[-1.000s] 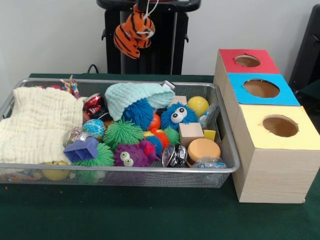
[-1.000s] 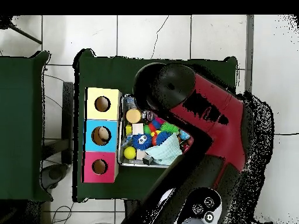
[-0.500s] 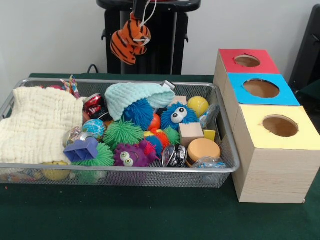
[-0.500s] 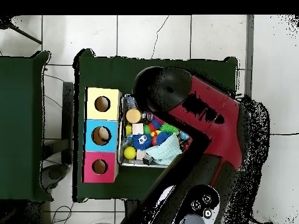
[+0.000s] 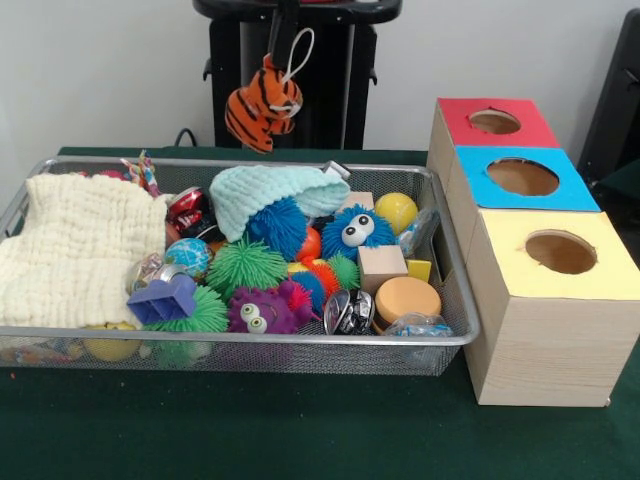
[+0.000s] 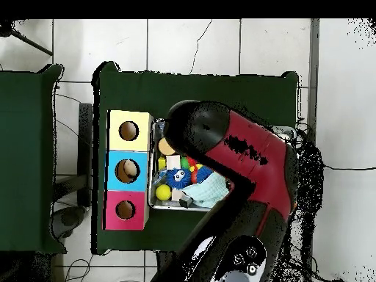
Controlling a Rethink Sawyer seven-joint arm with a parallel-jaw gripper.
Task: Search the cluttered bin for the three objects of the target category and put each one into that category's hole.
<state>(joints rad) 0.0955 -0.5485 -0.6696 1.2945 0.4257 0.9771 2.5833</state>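
On the green worktop (image 5: 300, 440) nearest me sits the wire bin (image 5: 250, 350), packed with spiky balls, blocks and a cream cloth (image 5: 80, 250). To its left I see three boxes: yellow (image 5: 560, 290), blue (image 5: 522, 180), red (image 5: 495, 122). My pincer (image 5: 282, 30) holds the tiger toy (image 5: 262, 103) dangling above the bin.

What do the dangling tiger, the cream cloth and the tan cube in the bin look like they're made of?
Tiger: soft plush fabric, going by its fuzzy striped surface and white hanging loop. Cream cloth: woven cotton-like textile with a crinkled, waffled texture, matte. Tan cube: probably unfinished wood, with flat pale faces and crisp edges, though painted plastic can't be ruled out.
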